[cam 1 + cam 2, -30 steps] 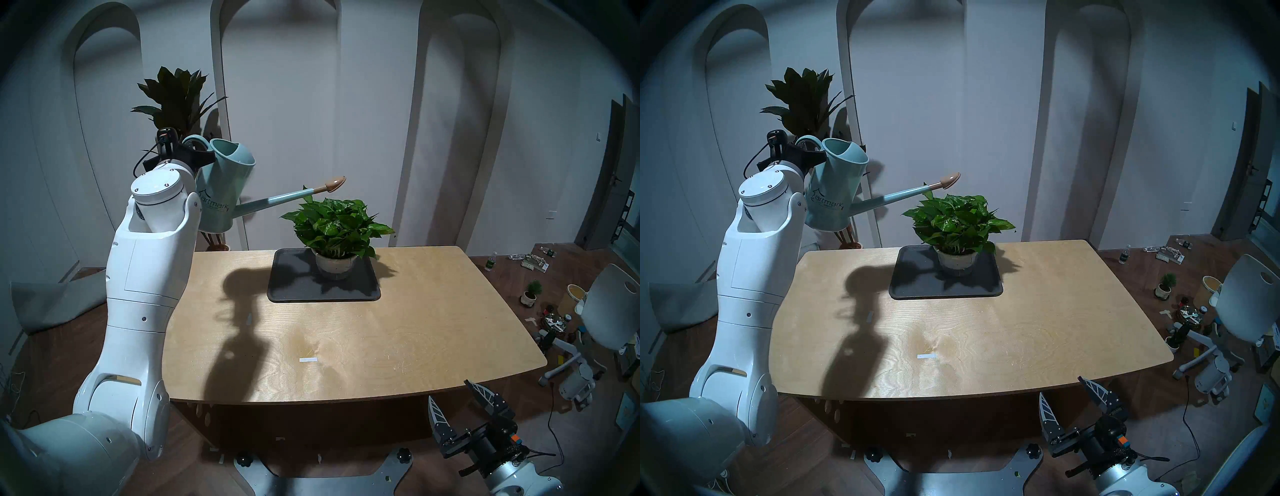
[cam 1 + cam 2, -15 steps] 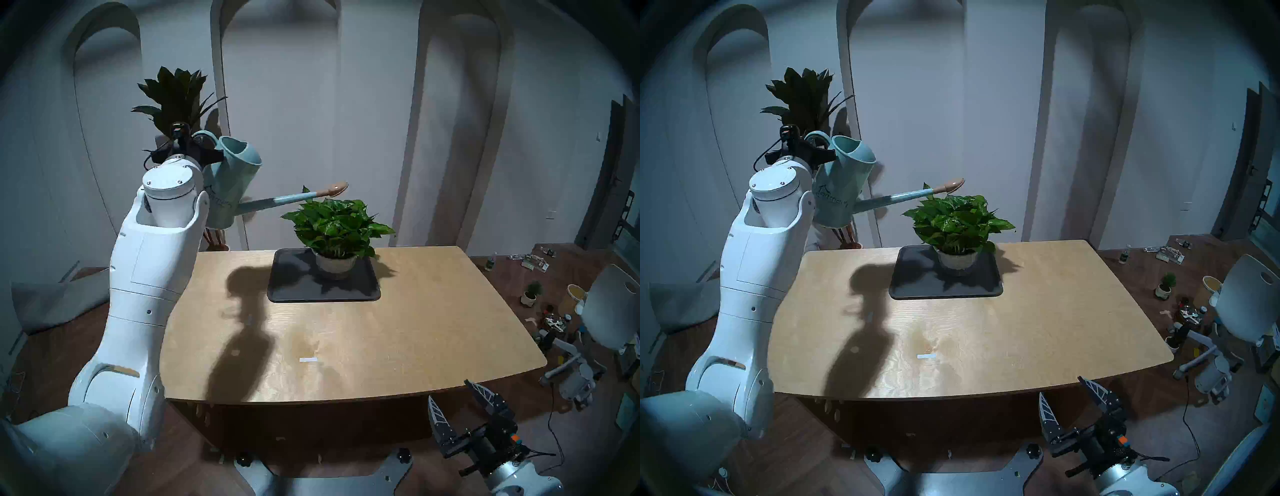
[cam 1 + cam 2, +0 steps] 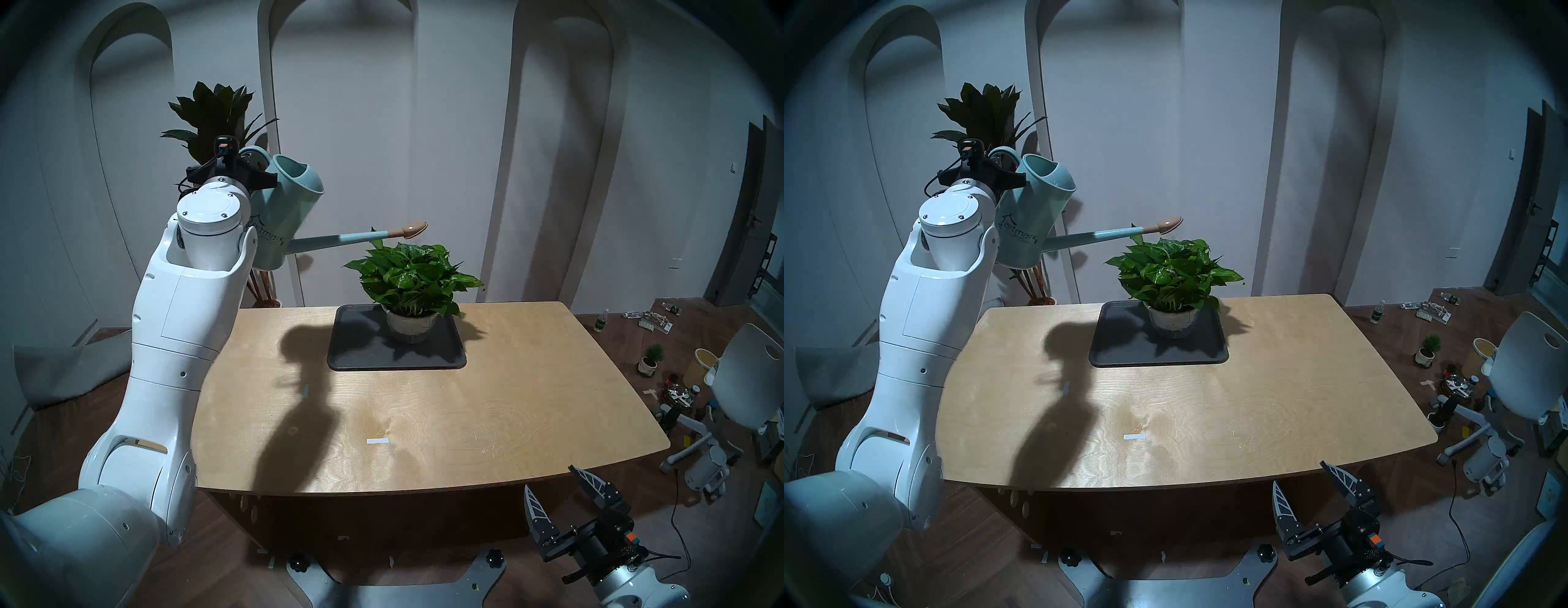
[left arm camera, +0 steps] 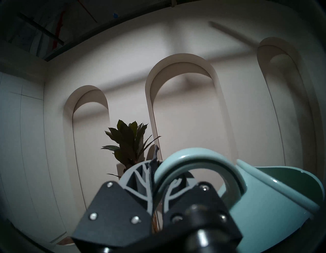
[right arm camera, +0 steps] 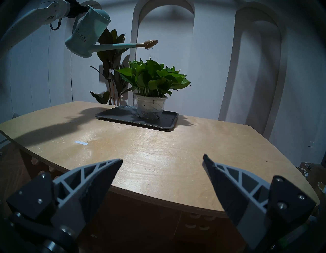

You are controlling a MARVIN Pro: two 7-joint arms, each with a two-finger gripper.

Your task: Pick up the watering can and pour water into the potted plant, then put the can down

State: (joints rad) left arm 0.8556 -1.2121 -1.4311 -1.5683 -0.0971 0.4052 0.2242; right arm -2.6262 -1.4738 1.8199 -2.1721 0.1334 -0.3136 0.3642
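The left tool (image 4: pixel 157 178) was clamped on the handle of the watering can (image 3: pixel 282 220), marked "artmark"; its rose (image 3: pixel 413 229) hung above the potted plant (image 3: pixel 413 276). The right tool (image 5: pixel 162 162) stood apart off the worktop (image 3: pixel 509 403) near edge.

From here I count one watering can (image 3: pixel 285 220), three plants — one potted plant (image 3: pixel 413 278) on the single tray (image 3: pixel 360 356), one tall dark-leaved (image 3: pixel 214 116) behind it, one tiny (image 3: pixel 651 358) far right of it — and one table (image 3: pixel 509 403).
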